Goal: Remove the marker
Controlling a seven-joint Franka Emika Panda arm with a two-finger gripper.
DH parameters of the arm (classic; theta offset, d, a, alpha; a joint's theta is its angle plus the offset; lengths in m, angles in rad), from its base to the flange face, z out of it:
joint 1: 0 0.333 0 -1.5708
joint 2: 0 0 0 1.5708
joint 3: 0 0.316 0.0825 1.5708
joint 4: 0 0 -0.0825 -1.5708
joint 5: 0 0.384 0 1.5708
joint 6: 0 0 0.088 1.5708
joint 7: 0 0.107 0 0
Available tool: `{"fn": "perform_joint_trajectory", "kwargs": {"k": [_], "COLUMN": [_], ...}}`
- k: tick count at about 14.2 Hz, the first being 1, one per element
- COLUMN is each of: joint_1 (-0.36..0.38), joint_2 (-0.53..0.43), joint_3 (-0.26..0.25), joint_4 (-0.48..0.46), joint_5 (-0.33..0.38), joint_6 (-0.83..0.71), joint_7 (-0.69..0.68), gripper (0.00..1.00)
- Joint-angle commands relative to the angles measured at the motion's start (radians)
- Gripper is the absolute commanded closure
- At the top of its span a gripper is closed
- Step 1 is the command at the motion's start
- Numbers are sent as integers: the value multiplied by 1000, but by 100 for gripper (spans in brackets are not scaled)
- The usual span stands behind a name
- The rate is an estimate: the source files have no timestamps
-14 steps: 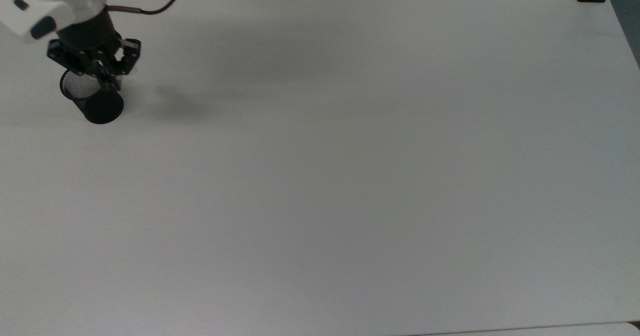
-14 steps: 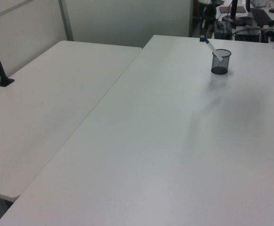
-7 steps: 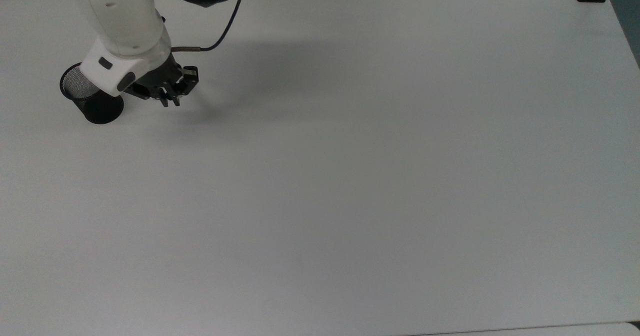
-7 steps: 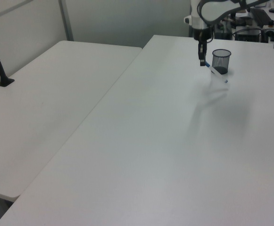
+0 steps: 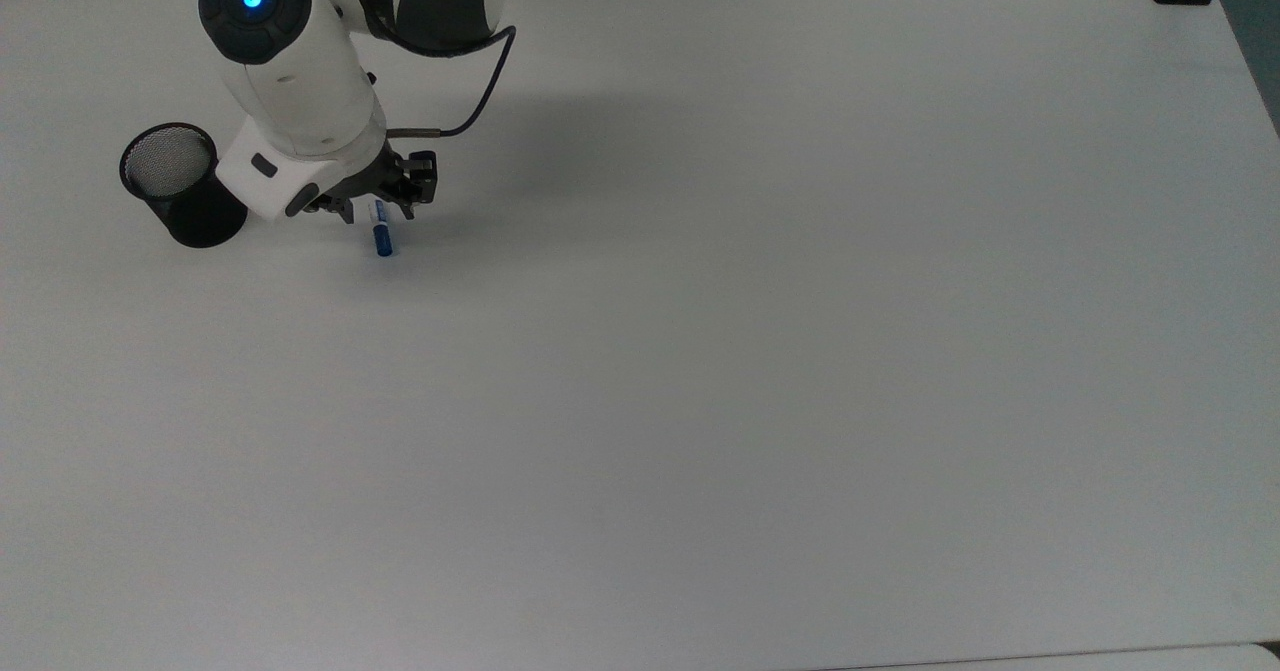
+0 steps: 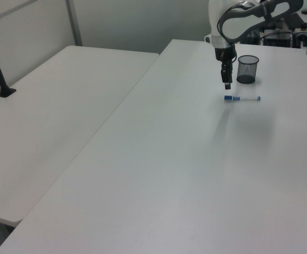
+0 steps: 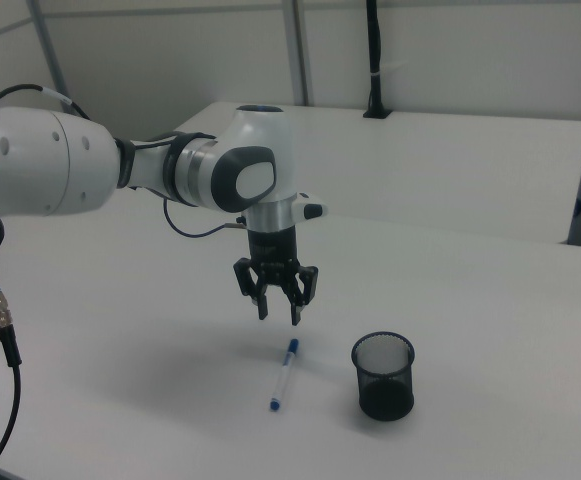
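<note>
The marker (image 7: 284, 374) lies flat on the white worktop (image 5: 760, 351), out of the mesh cup (image 7: 382, 375) and just beside it. Half a second earlier it hung slanted from the gripper (image 7: 279, 313) next to the cup; a second ago it was still standing in the cup with its cap poking over the rim. Now the gripper hovers above the capped end, its fingers spread and holding nothing.

In the top view the pen's blue cap (image 5: 382, 242) pokes out from under the gripper (image 5: 378, 213), well to the top view's right of the cup (image 5: 182, 197). In the left view the marker (image 6: 242, 98) lies crosswise in front of the cup (image 6: 248, 69), its blue cap toward the left view's left, with the gripper (image 6: 226, 84) hanging just over that end.

The cup stands upright and looks empty, its mesh floor visible from above. The release appears clean: the pen rests still, with plenty of flat surface around it and no edge nearby.

By the look of it the task is as good as done. What remains, in my judgement, is only for the arm (image 7: 60, 165) to lift away without nudging the pen.
</note>
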Motion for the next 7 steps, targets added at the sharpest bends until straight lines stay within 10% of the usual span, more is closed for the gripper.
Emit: {"fn": "perform_joint_trajectory", "kwargs": {"k": [1,7], "joint_1": [56,221], "joint_2": [-23,-213], "joint_3": [-9,-9], "joint_4": [15,15], "joint_5": [-18,-9], "joint_6": [4,-107], "joint_7": [101,298], "gripper": [0,0]}}
